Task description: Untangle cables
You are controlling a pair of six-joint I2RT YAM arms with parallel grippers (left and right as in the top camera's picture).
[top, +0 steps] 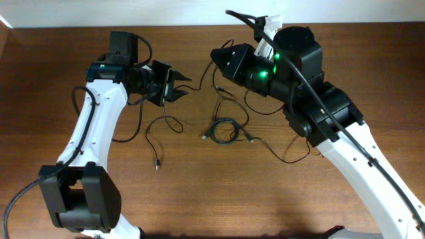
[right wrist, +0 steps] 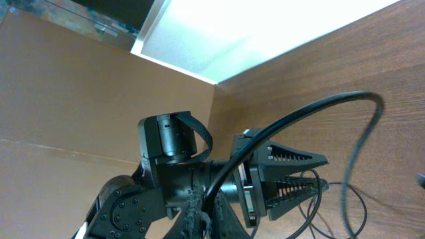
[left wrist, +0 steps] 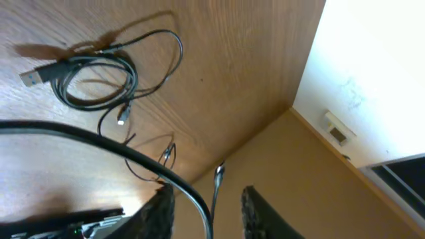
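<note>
Right jaws (top: pixel 216 58) together on a strand (top: pixel 216 83) running down to the coiled cables (top: pixel 222 130) on the tabletop (top: pixel 199 199) beneath them. Left jaws (top: pixel 184 91) apart, plug end (left wrist: pixel 218 174) between them. Risks: closing misses the plug; pulling apart cinches the knot.

Two tools (top: pixel 180 91) (top: pixel 215 57), cables (top: pixel 222 129) (maybe three)

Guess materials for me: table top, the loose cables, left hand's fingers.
Table: wood or wood-look laminate; brown grain streaks, low sheen. Cannot tell which.
Cables: thin black cords, probably rubbery plastic jacket, matte; they lie in loose loops. One plug shows a silvery, metal-looking tip.
Left hand fingers: black, matte, likely moulded or printed plastic; ribbed inner faces.
</note>
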